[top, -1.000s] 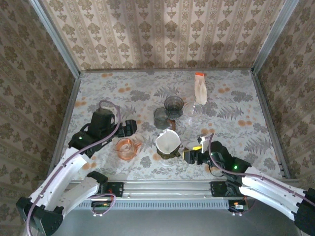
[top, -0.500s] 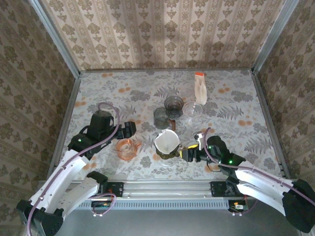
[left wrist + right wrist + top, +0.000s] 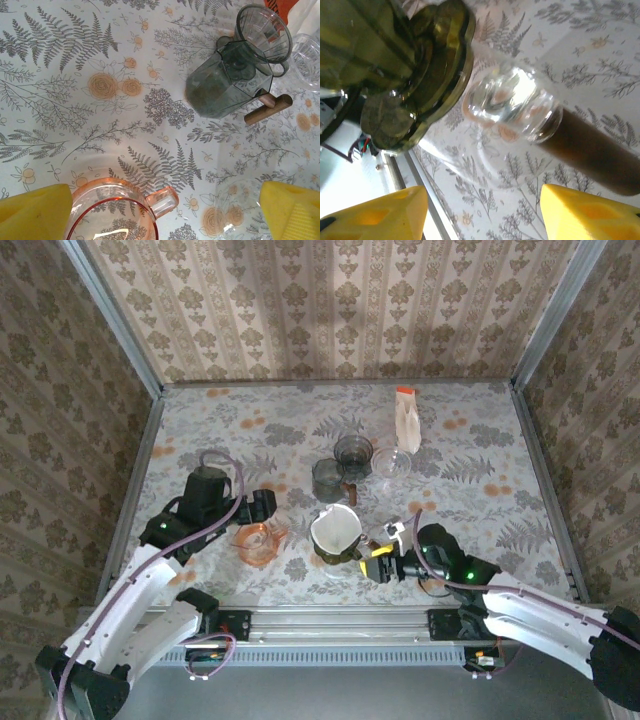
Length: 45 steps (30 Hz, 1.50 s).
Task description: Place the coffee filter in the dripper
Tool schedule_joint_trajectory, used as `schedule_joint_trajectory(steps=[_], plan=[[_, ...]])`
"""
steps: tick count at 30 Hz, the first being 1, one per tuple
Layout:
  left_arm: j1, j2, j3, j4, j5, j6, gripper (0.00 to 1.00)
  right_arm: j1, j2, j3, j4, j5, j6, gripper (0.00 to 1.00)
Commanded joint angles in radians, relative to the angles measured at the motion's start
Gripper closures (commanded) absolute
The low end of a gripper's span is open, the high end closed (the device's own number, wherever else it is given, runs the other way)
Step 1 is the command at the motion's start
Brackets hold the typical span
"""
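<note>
We see the left claw (image 3: pixel 262 508) spread abt as wide as it goes, w/ nothing in it. In its wrist view the yellow fingertips (image 3: pixel 35 212) stand well apart & the pink glass dripper (image 3: pixel 112 212) sits right under the claw, btwn the two tips, its small handle pointing twd the right-hand tip. We can't make out any contact. Well ahead of this claw stands a grey glass jug (image 3: pixel 225 82) w/ a grey glass dripper (image 3: pixel 262 32) just beside it, and a clear glass cup (image 3: pixel 307 52) further off.

The right claw (image 3: pixel 385 560) is part open & holds nothing: its yellow fingers (image 3: pixel 377 215) show a bare gap btwn them. Just ahead of its tips lies a brown wooden handle (image 3: pixel 592 147) ending in a clear glass knob (image 3: pixel 512 107), nr but untouched. The white paper filter (image 3: pixel 335 528) already sits open inside the olive-green glass dripper (image 3: pixel 395 45), just past that knob, ahead of the right claw. Far beyond this claw a white packet w/ orange top (image 3: pixel 406 422) lies flat on the floral table (image 3: pixel 480 490)
</note>
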<state>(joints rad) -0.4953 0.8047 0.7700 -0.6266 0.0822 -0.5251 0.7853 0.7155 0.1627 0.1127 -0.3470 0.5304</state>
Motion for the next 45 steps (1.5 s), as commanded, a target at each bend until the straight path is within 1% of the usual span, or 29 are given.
schedule_joint_trajectory(steps=[1, 3, 6, 9, 11, 13, 16, 19, 23, 27, 32, 35, 37, 45], plan=[[0.011, -0.010, -0.008, 0.012, 0.016, -0.015, 0.02, 0.026, -0.050, 0.029, -0.088, 0.095, 0.004, 0.36], [0.011, -0.012, -0.010, 0.008, 0.019, -0.015, 0.02, 0.021, -0.102, 0.024, -0.132, 0.151, 0.003, 0.36], [0.014, -0.013, -0.015, 0.009, 0.022, -0.015, 0.02, -0.008, -0.173, 0.018, -0.215, 0.221, 0.007, 0.40], [0.016, -0.015, -0.018, 0.010, 0.025, -0.015, 0.02, -0.064, -0.218, 0.015, -0.237, 0.240, 0.030, 0.46], [0.018, -0.013, -0.018, 0.012, 0.027, -0.015, 0.02, -0.112, -0.199, 0.023, -0.214, 0.227, 0.034, 0.51], [0.020, -0.016, -0.019, 0.018, 0.029, -0.014, 0.02, -0.162, -0.127, 0.048, -0.165, 0.197, 0.025, 0.55], [0.022, -0.015, -0.017, 0.022, 0.039, -0.016, 0.02, -0.207, 0.040, 0.094, -0.084, 0.139, -0.003, 0.56], [0.023, -0.020, -0.018, 0.023, 0.045, -0.018, 0.02, -0.230, 0.197, 0.138, -0.010, 0.093, -0.018, 0.58], [0.025, -0.030, -0.024, 0.023, 0.051, -0.021, 0.02, -0.235, 0.322, 0.188, 0.033, 0.080, -0.038, 0.60], [0.026, -0.037, -0.031, 0.024, 0.056, -0.022, 0.02, -0.234, 0.388, 0.213, 0.028, 0.046, -0.048, 0.62], [0.027, -0.045, -0.038, 0.029, 0.059, -0.022, 0.02, -0.205, 0.346, 0.194, -0.014, 0.041, -0.033, 0.63], [0.028, -0.047, -0.043, 0.035, 0.060, -0.023, 0.02, -0.161, 0.310, 0.181, -0.043, 0.054, -0.017, 0.63], [0.029, -0.045, -0.046, 0.040, 0.063, -0.024, 0.02, -0.117, 0.281, 0.172, -0.070, 0.085, -0.004, 0.63], [0.031, -0.051, -0.055, 0.046, 0.074, -0.030, 0.02, 0.010, 0.148, 0.115, -0.139, 0.174, 0.068, 0.64]])
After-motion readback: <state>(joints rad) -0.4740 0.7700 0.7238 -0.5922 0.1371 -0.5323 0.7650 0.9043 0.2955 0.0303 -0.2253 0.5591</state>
